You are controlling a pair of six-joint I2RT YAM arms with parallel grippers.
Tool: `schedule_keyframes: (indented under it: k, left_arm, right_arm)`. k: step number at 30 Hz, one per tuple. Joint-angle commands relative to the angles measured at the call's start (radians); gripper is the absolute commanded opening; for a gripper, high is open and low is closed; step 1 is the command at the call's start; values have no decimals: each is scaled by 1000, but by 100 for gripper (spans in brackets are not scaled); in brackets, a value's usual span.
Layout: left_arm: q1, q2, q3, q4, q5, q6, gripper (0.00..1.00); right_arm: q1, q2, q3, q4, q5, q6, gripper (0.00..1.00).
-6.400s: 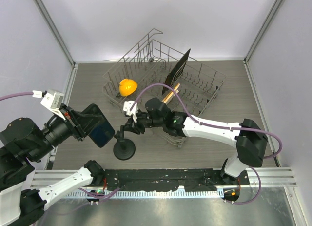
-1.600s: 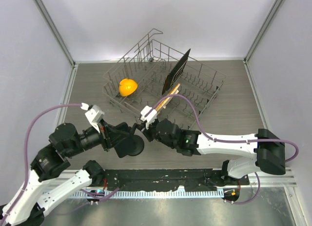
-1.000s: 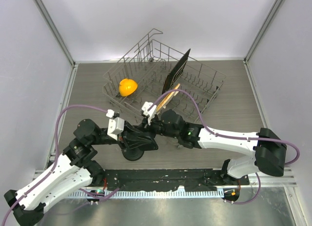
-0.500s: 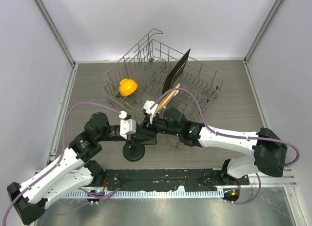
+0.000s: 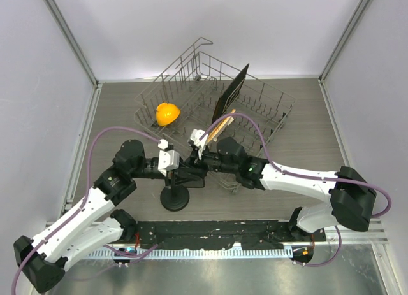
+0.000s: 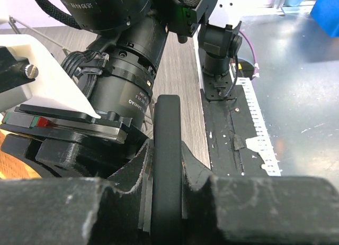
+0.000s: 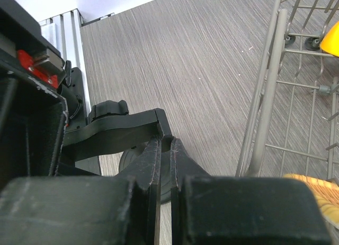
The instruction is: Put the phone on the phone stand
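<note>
Clenched left jaws held the phone (image 6: 168, 150) edge-on, off the tabletop (image 5: 115, 110), close to the stand (image 5: 174, 199); the right jaws pinched its upper arm. If the phone met the clip skewed, it could slip free, or the push could topple the stand.

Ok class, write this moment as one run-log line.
left hand: shut on glossy flat black phone | right hand: shut on black disc-base phone stand | status: phone held at stand's top, not released
</note>
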Motion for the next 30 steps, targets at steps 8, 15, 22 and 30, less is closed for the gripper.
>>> schedule_keyframes:
  k: [8, 15, 22, 30]
  left_arm:
    - [71, 61, 73, 153, 59, -25, 0]
    - [120, 48, 65, 156, 56, -36, 0]
    - [120, -83, 25, 29, -216, -113, 0]
    - [118, -468, -16, -304, -965, -336, 0]
  right_arm:
    - [8, -14, 13, 72, -168, 15, 0]
    - [5, -22, -1, 83, -126, 19, 0]
    - [39, -63, -67, 179, 104, 72, 0]
    - [307, -34, -114, 353, 808, 107, 0]
